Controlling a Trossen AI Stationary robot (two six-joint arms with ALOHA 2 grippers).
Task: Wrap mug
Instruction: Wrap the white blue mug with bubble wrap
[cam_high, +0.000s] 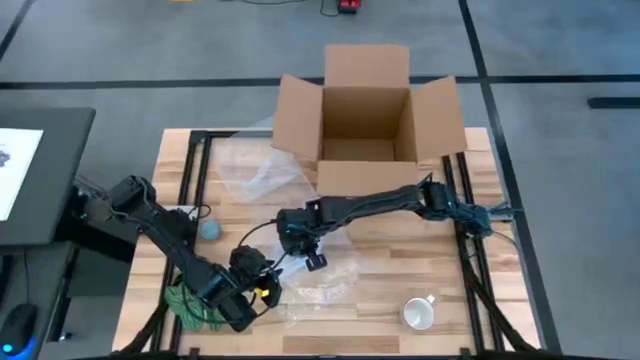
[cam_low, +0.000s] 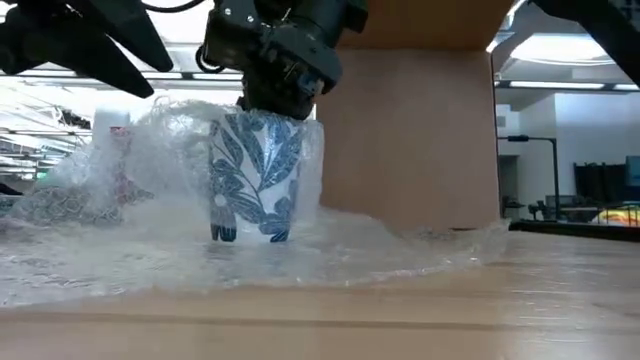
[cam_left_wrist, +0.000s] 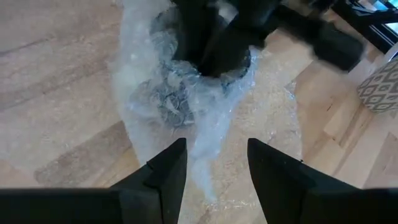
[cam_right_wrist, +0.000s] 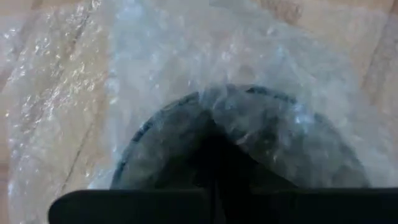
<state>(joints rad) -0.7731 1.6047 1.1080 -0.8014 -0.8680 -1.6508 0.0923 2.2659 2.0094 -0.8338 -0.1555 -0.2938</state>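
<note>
The blue-leaf mug stands upright on the bubble wrap at the counter's front middle, wrap bunched up its sides. The right claw presses down at the mug's rim, and whether it is spread or pinched can't be told. The left claw hovers just beside, fingers spread, empty. Cardboard box behind; white mug well apart.
</note>
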